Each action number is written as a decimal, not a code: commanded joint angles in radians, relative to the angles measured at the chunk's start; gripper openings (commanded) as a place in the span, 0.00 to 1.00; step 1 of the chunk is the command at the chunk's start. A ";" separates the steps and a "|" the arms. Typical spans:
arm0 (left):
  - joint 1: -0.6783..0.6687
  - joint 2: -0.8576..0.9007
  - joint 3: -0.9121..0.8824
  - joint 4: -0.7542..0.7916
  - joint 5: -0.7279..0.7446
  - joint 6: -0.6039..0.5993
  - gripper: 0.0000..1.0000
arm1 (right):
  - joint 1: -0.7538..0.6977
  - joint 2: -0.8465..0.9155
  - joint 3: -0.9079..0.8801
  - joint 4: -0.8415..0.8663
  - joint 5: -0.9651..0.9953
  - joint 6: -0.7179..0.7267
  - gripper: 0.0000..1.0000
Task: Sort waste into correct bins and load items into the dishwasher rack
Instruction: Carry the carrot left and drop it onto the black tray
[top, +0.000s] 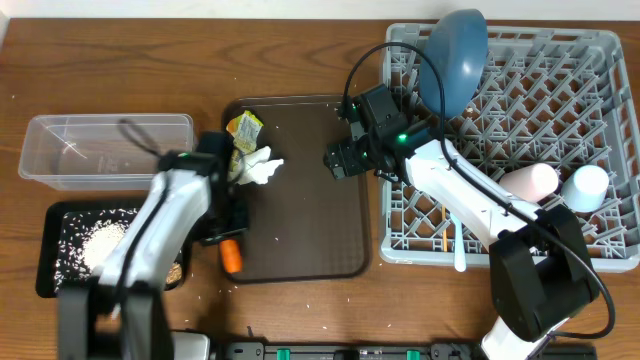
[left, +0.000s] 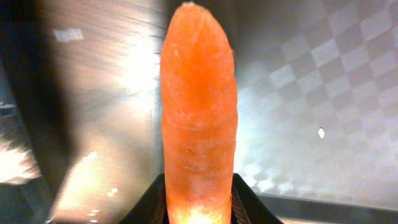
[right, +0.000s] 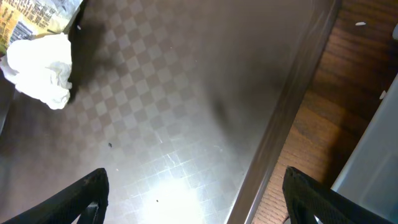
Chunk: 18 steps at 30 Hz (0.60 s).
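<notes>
- Pinching carrot: left gripper fingers clamp its end, at lower-left edge of brown tray.
- Right gripper: fingers spread, empty, mid-frame over the tray.
- Done: bowl, pink cup, blue cup in rack, right side; crumbs in black tray, lower left.
- Left to sort: carrot, tissue, wrapper; clear box looks unused.

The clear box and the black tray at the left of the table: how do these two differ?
The clear box is see-through with taller walls; the black tray is opaque and shallow. The black tray holds pale crumbs; the clear box shows none. The clear box lies farther from the robot than the black tray. Both are rectangular and similar in size.
</notes>
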 joint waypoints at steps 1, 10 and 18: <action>0.075 -0.142 0.000 -0.039 -0.141 -0.076 0.19 | -0.003 0.003 0.005 -0.004 0.000 -0.021 0.82; 0.464 -0.259 -0.003 0.002 -0.290 -0.267 0.19 | -0.003 0.003 0.005 -0.013 0.000 -0.021 0.84; 0.714 -0.075 -0.016 0.124 -0.113 -0.338 0.08 | -0.003 0.003 0.005 -0.042 0.000 -0.021 0.84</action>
